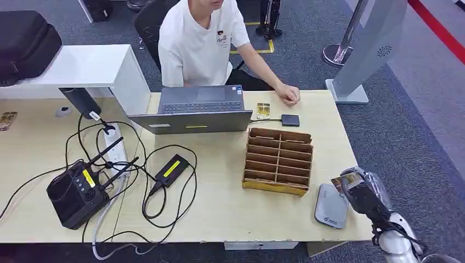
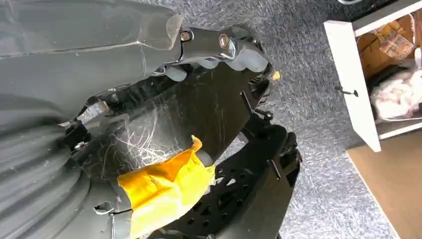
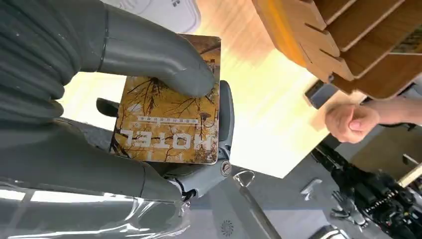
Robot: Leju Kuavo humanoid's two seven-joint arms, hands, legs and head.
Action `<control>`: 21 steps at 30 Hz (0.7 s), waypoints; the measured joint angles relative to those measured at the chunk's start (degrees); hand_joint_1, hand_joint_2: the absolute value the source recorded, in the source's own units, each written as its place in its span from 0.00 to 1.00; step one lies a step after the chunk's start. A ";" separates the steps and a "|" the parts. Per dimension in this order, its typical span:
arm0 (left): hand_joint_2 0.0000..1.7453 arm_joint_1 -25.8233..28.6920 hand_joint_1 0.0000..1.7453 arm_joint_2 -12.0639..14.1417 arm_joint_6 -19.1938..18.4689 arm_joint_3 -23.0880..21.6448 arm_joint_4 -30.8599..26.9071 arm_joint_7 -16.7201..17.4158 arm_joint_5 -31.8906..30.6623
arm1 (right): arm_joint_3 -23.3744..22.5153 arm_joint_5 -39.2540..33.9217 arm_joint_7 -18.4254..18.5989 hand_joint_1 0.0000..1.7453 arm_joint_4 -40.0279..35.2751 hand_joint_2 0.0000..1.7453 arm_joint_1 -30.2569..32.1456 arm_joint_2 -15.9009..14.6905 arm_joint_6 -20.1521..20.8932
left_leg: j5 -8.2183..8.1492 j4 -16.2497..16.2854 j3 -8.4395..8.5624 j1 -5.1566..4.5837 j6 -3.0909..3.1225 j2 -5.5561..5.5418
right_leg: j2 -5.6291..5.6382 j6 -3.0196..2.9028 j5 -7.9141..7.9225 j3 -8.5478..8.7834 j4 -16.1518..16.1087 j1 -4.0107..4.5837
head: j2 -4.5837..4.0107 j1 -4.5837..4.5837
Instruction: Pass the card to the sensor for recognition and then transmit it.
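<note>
I see the card (image 3: 169, 119), a glossy yellow-brown rectangle printed "HOTEL", pinned flat by my right hand (image 3: 149, 99): grey thumb (image 3: 164, 59) pressed on its face, darker fingers behind. In the head view the right hand (image 1: 359, 189) hangs off the table's (image 1: 230, 213) 4 o'clock corner, just beside the grey rounded sensor (image 1: 330, 205). A slotted wooden organiser (image 1: 278, 160) stands at the sensor's 10 o'clock; a person's fist (image 1: 289, 94) rests beyond. My left hand (image 2: 219, 50): whether its fingers are closed or apart, I cannot tell.

This looks like an office. A person (image 1: 200, 41) sits behind a laptop (image 1: 197, 108) on a long wooden desk (image 1: 219, 192). Grey carpet (image 1: 406, 131) lies around the desk.
</note>
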 joint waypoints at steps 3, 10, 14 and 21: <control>1.00 0.01 0.00 0.57 0.76 -1.01 -0.39 -0.04 1.20 | 0.04 0.35 0.00 1.00 0.90 1.00 0.00 0.22 -0.02 | 0.00 0.00 0.00 0.00 0.00 0.00 | 0.00 0.00 0.00 0.00 0.00 0.00 | 0.00 0.00; 1.00 -0.18 0.00 1.60 1.86 -3.20 -0.85 -0.18 2.78 | 0.50 1.16 0.07 1.00 3.24 1.00 -0.01 0.74 -0.07 | 0.00 0.00 0.00 0.00 0.00 0.00 | 0.00 0.00 0.00 0.01 0.00 0.00 | 0.00 0.00; 1.00 -0.75 0.00 2.43 2.91 -4.90 -0.96 -0.20 4.42 | 1.55 2.30 -0.26 1.00 4.68 1.00 -0.87 0.99 -0.70 | 0.00 -0.01 0.02 0.01 0.00 0.02 | 0.03 0.00 0.00 0.01 0.00 0.01 | 0.00 0.00; 1.00 -2.20 0.00 3.63 3.76 -7.66 -0.96 -0.48 6.43 | 4.18 3.65 0.07 1.00 5.34 1.00 -4.70 1.01 -1.07 | 0.06 -0.01 0.04 0.00 -0.06 0.03 | 0.03 -0.02 0.03 0.06 0.02 0.00 | 0.00 0.00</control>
